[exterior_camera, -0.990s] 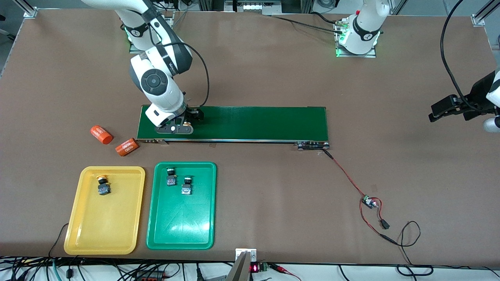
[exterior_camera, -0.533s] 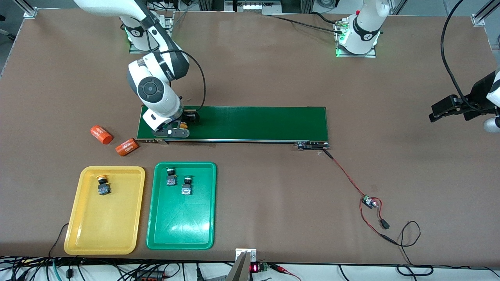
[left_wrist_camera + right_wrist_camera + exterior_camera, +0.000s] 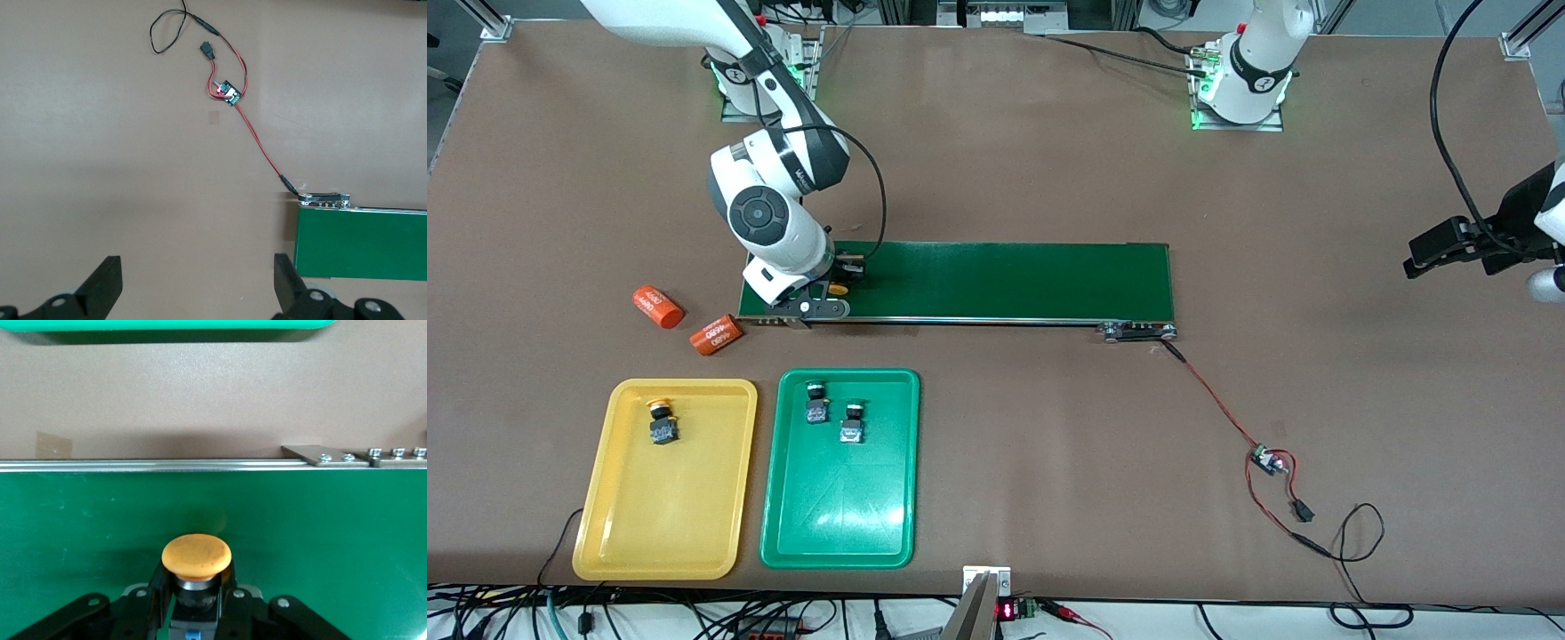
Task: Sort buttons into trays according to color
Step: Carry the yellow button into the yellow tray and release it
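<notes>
My right gripper (image 3: pixel 836 286) is down on the conveyor belt (image 3: pixel 1005 280), at the right arm's end of it, shut on a yellow-capped button (image 3: pixel 197 557). Its fingers (image 3: pixel 155 590) clamp the button's dark body just under the cap. A second yellow-capped button (image 3: pixel 663 425) lies in the yellow tray (image 3: pixel 658 533). Two green-capped buttons (image 3: pixel 816 404) (image 3: pixel 852 425) lie side by side in the green tray (image 3: pixel 840 516), which sits beside the yellow one. My left gripper (image 3: pixel 1432 253) waits open over bare table at the left arm's end, with nothing between its fingers (image 3: pixel 107 283).
Two orange cylinders (image 3: pixel 658 306) (image 3: pixel 716 334) lie on the table between the belt's end and the yellow tray. A red wire runs from the belt's other end to a small circuit board (image 3: pixel 1267 460) and loose cables. The green tray's edge (image 3: pixel 167 325) shows in the right wrist view.
My right gripper slid along the belt toward the right arm's end, sank lower and shut on the yellow-capped button. The left arm has not moved.
</notes>
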Robot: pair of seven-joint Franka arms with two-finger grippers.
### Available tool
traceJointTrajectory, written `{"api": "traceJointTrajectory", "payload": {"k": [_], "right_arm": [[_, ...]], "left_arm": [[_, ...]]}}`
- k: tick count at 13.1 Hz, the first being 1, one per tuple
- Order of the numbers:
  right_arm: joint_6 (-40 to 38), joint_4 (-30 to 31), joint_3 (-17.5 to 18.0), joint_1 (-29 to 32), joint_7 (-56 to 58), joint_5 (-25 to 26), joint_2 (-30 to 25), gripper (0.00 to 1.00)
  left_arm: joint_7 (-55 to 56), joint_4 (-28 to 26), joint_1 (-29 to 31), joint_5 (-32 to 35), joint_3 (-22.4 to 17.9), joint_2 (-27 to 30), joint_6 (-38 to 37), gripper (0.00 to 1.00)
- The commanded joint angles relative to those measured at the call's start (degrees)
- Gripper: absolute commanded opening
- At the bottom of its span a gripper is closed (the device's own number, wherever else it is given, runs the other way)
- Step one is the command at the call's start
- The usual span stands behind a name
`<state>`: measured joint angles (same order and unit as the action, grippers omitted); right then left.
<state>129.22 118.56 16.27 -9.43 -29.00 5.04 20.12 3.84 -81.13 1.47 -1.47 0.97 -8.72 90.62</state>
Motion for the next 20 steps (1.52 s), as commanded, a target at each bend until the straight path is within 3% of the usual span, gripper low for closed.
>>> {"api": "traceJointTrajectory", "payload": {"k": [1,2,5,9,11,15,20], "right_arm": [[0.42,0.44,-0.45,0.73,1.58,0.85,-0.26,0.20],[-0.02,0.10,-0.45,0.73,1.58,0.85,-0.43,0.16],[-4.74,-4.10,-2.03,1.16,3.77,0.76,-1.40,0.15],[-20.56,-18.86,-4.85,1.78,9.04,-0.21,-0.53,0.12],[-23.74,-24.75,-5.37,3.18,10.72,-0.47,1.92,0.12],[-23.14,-33.82,-9.49,2.92,16.15,-0.91,8.78,0.12],[-18.94,-39.19,-15.73,3.36,23.99,-1.43,14.66,0.12]], "left_arm": [[-0.50,-0.43,0.38,-0.64,-0.09,0.37,0.26,1.00],[-0.50,-0.43,0.38,-0.64,-0.09,0.37,0.26,1.00],[-0.50,-0.43,0.38,-0.64,-0.09,0.37,0.26,1.00],[-0.50,-0.35,0.29,-0.56,-0.09,0.37,0.34,1.00],[-0.50,-0.26,0.21,-0.47,-0.09,0.37,0.34,1.00],[-0.50,-0.17,0.20,-0.47,-0.09,0.28,0.43,1.00],[-0.50,-0.17,0.03,-0.47,-0.01,0.28,0.43,1.00]]}}
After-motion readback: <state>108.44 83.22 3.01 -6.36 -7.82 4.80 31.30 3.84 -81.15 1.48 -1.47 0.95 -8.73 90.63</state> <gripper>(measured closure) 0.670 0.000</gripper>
